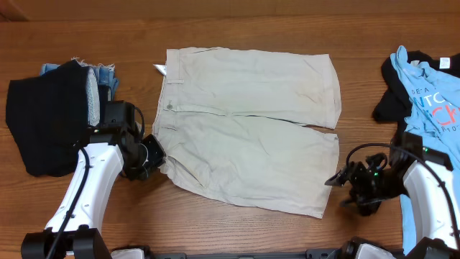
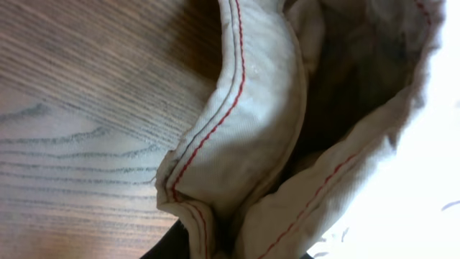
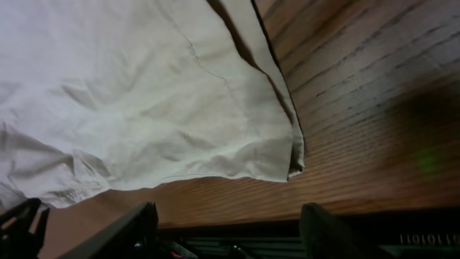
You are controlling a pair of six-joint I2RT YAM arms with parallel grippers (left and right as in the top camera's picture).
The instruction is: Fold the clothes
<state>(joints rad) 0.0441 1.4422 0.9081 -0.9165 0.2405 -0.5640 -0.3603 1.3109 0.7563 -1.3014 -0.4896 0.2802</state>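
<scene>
**Khaki shorts [image 1: 251, 129] lie spread flat mid-table, with an arm at each near corner.**

At the far left we see a black garment [image 1: 43, 122] heaped over some denim [image 1: 106, 72] on the table [image 1: 237, 29]. The left gripper [image 1: 152, 157] sits at the near end of the waistband [image 2: 237, 144]. That thick, red-stitched band fills its wrist view, but we cannot tell whether the jaws are closed on it. The shorts lie with the waist to the left and the legs to the right. We judge them light, soft and limp, firmer only along the waistband and the hems. Those doubled edges are where we would pinch, since single cloth would likely bunch and sag. The right gripper [image 1: 335, 179] stands open, its fingers [image 3: 133, 224] wide apart with nothing between them, just short of the near leg's hem corner [image 3: 293, 162]. Furthest right, a light blue shirt [image 1: 431, 93] lies over something black.
</scene>
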